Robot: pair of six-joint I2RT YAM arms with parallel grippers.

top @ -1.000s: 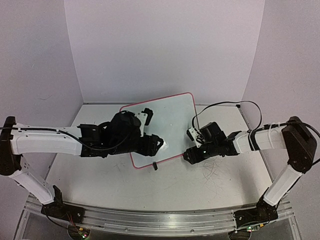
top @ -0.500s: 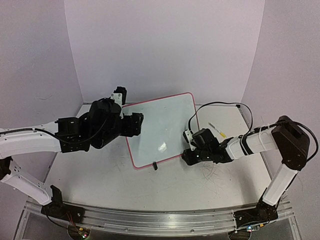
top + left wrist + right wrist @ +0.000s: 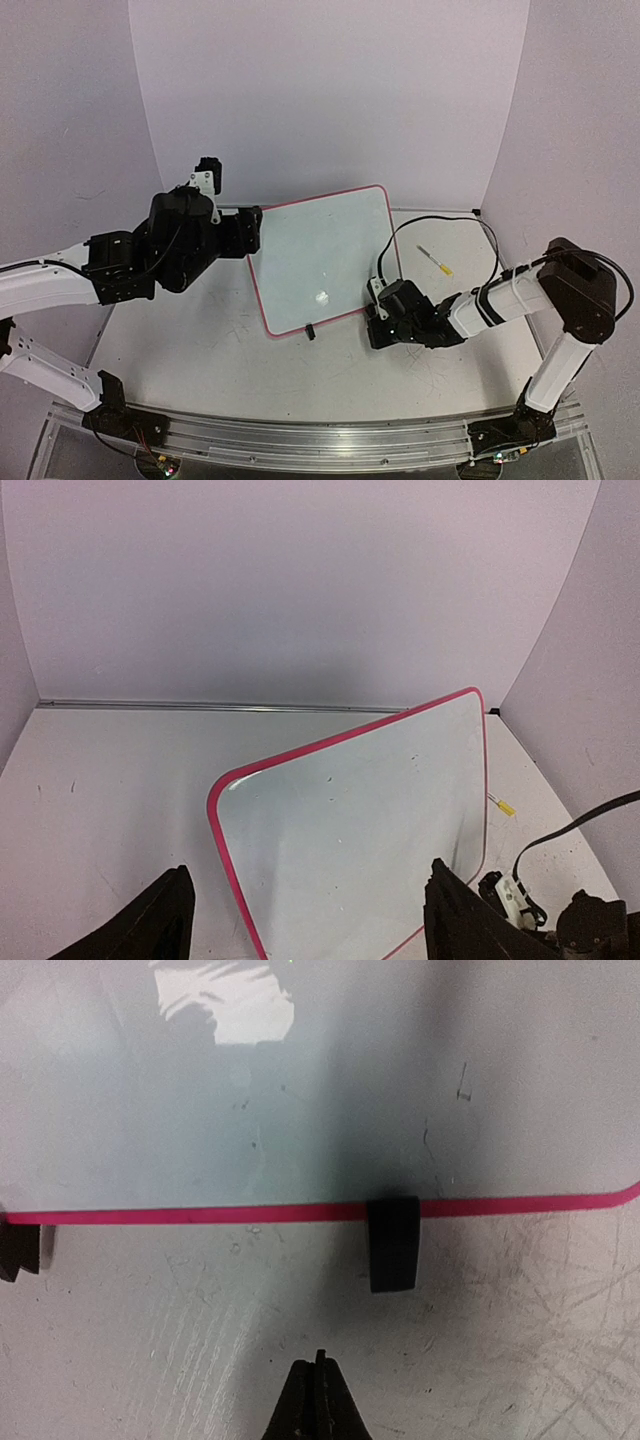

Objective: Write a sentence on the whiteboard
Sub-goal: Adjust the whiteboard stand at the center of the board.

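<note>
The large rectangular whiteboard, white with a thin pink-red frame, lies flat at the centre of the overhead view. A small black clip foot sits on its lower edge. No sentence can be made out on it, only a bright glare patch.

The left gripper hangs over the board's left edge, its jaws spread wide with nothing between them. The right gripper sits low over the grey table, just short of the clip foot, pinched fully together on nothing. A thin white pen with a yellow tip lies on the table to the right of the board, apart from both grippers.

Fetching the pen probably comes first. The right jaws should spread, straddle the barrel crosswise and close near its middle, so the tip can meet the board squarely. The left arm could press on the frame to stop the board sliding.
</note>
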